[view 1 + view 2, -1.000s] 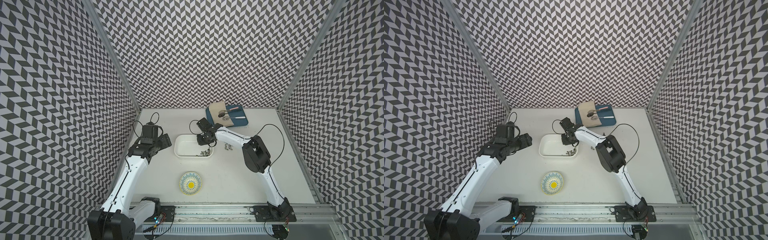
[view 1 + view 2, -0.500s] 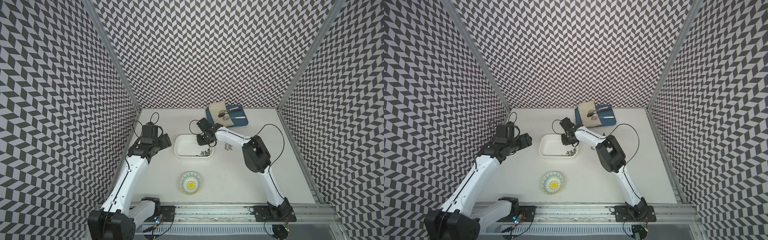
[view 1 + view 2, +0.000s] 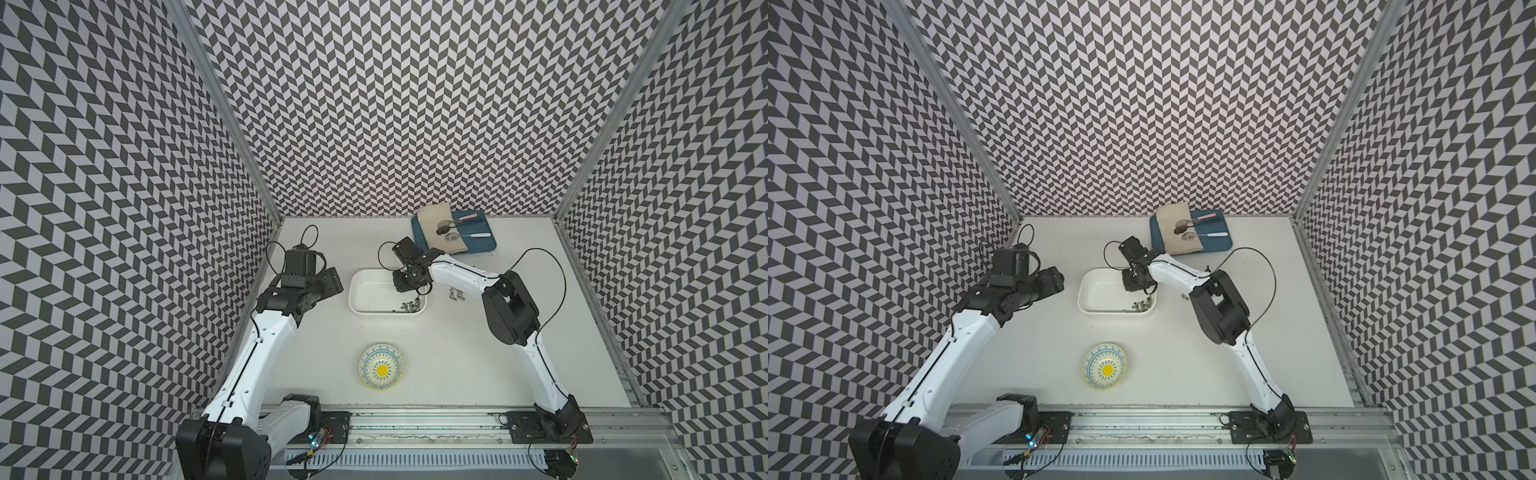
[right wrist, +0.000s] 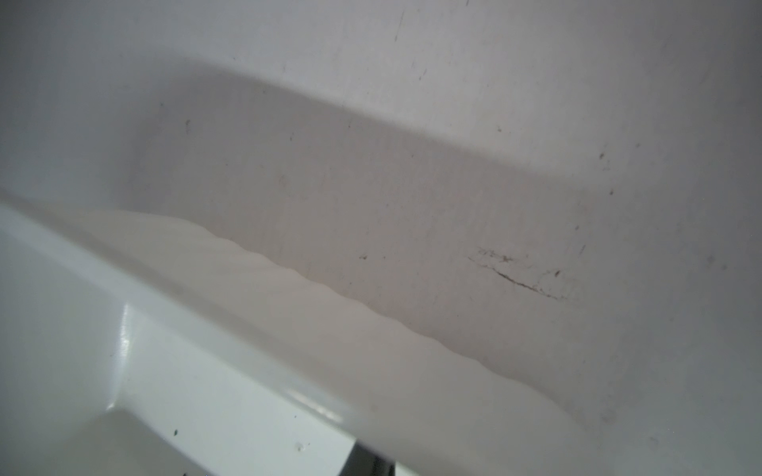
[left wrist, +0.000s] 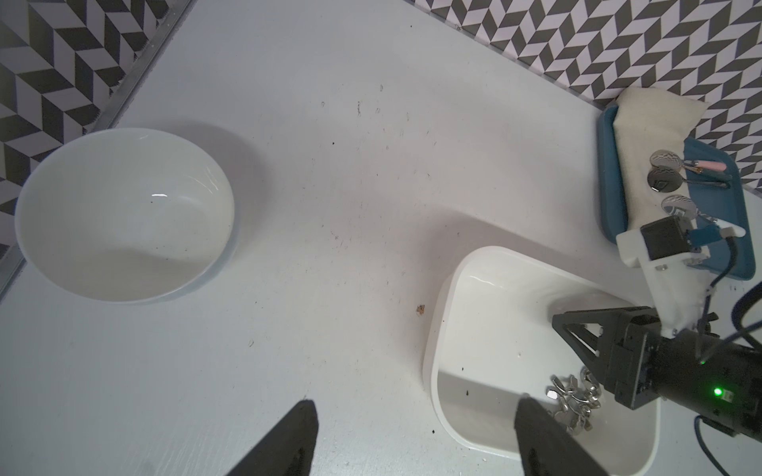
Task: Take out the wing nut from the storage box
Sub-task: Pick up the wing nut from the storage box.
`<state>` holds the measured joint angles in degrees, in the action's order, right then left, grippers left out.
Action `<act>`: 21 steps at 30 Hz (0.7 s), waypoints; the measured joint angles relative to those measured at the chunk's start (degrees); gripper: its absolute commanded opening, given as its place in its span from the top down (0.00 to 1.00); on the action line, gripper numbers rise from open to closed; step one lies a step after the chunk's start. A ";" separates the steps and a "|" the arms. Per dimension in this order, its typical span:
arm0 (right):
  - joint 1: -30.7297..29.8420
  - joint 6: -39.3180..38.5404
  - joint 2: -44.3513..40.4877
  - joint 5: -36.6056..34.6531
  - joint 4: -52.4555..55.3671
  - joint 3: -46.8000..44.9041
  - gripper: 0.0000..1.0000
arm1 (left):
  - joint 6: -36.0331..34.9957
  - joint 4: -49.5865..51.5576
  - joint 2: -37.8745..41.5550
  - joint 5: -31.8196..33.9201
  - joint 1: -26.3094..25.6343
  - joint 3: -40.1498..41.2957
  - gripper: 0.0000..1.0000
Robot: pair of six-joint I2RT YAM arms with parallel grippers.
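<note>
The right gripper [image 3: 405, 285] [image 3: 1136, 286], a black two-fingered claw on a white arm, hangs low inside the storage box [image 3: 354, 291] [image 3: 1084, 293] [image 5: 438, 329] [image 4: 247, 317], a white, shallow, rectangular plastic tub with rounded corners standing at mid-table between the two arms. The wing nuts [image 3: 409, 306] [image 3: 1142, 306] [image 5: 571, 402], small silvery metal pieces, lie heaped in the tub's front corner on the right arm's side, just beside the claw. Whether its jaws are parted or pinched on a nut cannot be told: the claw's own body hides the tips in both top views, and its wrist camera shows only the tub's rim and the table beyond. The left gripper [image 3: 333, 279] [image 5: 414, 406], also black, hovers released, fingers spread wide and holding nothing, above the white table [image 3: 457, 365] just beside the tub's opposite end. A few stray nuts [image 3: 456, 295] rest on the table outside the tub, near the right forearm. A round bowl with a blue-and-yellow pattern [image 3: 381, 366] [image 3: 1104, 366] sits nearer the robot's base, well apart from the tub. A plain round white bowl [image 5: 123, 214] shows in the left wrist view, near a side wall. A flat blue tray [image 3: 484, 246] [image 3: 1220, 246] [image 5: 609, 198] carrying a beige cloth [image 3: 432, 232] and spoons [image 3: 451, 237] lies by the back wall.
</note>
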<state>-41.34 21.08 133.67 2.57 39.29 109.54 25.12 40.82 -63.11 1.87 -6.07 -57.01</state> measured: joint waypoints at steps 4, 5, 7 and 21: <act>-0.24 -0.26 0.02 -0.50 -1.03 -0.17 0.83 | 0.00 0.00 0.00 0.00 0.00 0.00 0.21; -0.26 -0.31 0.02 -0.59 -1.22 -0.26 0.84 | 0.00 0.00 0.00 0.00 0.00 0.00 0.21; -0.26 -0.37 0.02 -0.70 -1.95 -0.35 0.86 | 0.00 0.00 0.00 0.00 0.00 0.00 0.21; -0.26 -0.46 -1.25 0.09 -3.23 -1.66 0.94 | 0.02 -0.02 -0.04 -0.02 0.00 0.00 0.21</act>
<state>-41.60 20.62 132.42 2.66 36.05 107.87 25.15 40.80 -63.16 1.85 -6.07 -57.01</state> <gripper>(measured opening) 0.090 0.795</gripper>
